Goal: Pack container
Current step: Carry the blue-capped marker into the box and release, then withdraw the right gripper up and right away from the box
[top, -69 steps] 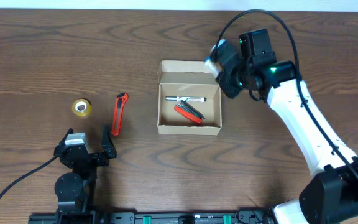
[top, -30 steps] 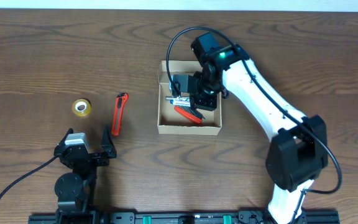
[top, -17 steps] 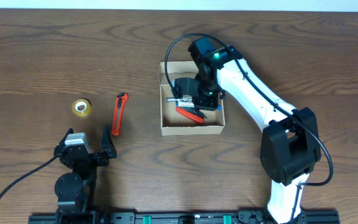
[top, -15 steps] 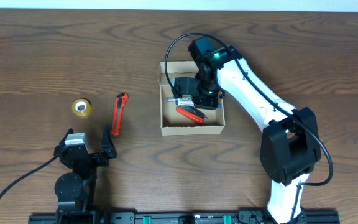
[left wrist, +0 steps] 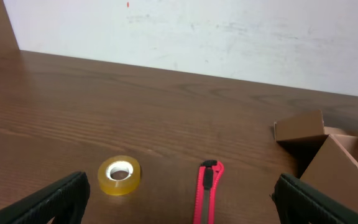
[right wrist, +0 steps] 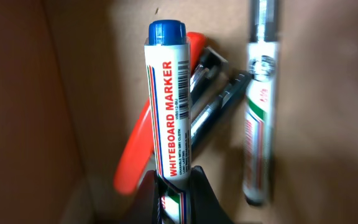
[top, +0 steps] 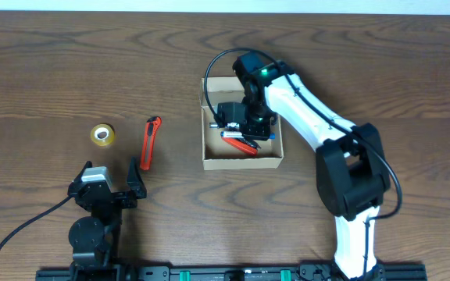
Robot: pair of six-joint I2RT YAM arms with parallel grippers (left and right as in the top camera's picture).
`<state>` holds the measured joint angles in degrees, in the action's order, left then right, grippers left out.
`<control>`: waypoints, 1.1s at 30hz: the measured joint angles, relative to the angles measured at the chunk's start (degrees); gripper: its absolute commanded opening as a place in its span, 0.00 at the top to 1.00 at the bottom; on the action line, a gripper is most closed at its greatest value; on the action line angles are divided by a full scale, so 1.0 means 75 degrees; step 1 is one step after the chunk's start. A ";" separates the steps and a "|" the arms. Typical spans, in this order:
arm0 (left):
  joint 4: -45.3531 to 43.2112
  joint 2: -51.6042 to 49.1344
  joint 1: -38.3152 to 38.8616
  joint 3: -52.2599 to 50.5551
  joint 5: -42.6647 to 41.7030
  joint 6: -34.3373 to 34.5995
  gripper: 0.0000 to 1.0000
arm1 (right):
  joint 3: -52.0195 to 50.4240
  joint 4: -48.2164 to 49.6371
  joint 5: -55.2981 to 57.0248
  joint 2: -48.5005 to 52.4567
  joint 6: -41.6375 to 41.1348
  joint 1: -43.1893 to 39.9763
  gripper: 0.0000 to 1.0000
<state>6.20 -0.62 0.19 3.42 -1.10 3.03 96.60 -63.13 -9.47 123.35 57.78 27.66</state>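
Note:
The tan cardboard container [top: 241, 161] stands open at the table's middle, its lid flap up at the back. My right gripper [top: 244, 119] reaches down inside it. In the right wrist view it [right wrist: 176, 186] is shut on a white whiteboard marker with a blue cap [right wrist: 168, 102], held over the box floor. Below lie an orange-red pen [right wrist: 137, 149], dark pens [right wrist: 215, 99] and another white marker [right wrist: 258, 118]. My left gripper [top: 108, 190] is open and empty at the near left; its view shows the box corner [left wrist: 328, 155].
A red utility knife [top: 150, 142] lies left of the box, also in the left wrist view [left wrist: 206, 193]. A yellow tape roll [top: 102, 134] lies further left, also in the left wrist view [left wrist: 119, 175]. The box walls stand close around my right gripper.
My right arm swung from beside the box's back right corner to over the box and lowered the blue-capped marker into it. The box shifted slightly. The left arm has not moved.

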 measured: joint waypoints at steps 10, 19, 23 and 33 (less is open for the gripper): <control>0.0000 0.0000 0.0000 0.0000 0.0000 0.0000 0.05 | 0.0000 0.0023 -0.0020 0.0125 -0.0184 0.0000 0.67; 0.0000 0.0000 0.0000 0.0000 0.0003 0.0000 0.05 | 0.0256 -0.0271 -0.0029 0.0117 -0.0306 0.0000 0.67; 0.0000 0.0000 0.0000 0.0000 0.0003 0.0000 0.05 | 0.0973 -0.0463 -0.0076 -0.0055 -0.0580 0.0000 0.54; 0.0000 0.0000 0.0000 0.0000 -0.0026 0.0210 0.05 | 0.3142 -0.1014 -0.0189 -0.1635 -0.2078 -0.0067 0.21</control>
<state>6.20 -0.62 0.19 3.42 -1.30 4.60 120.16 -70.74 -10.90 111.09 42.19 27.16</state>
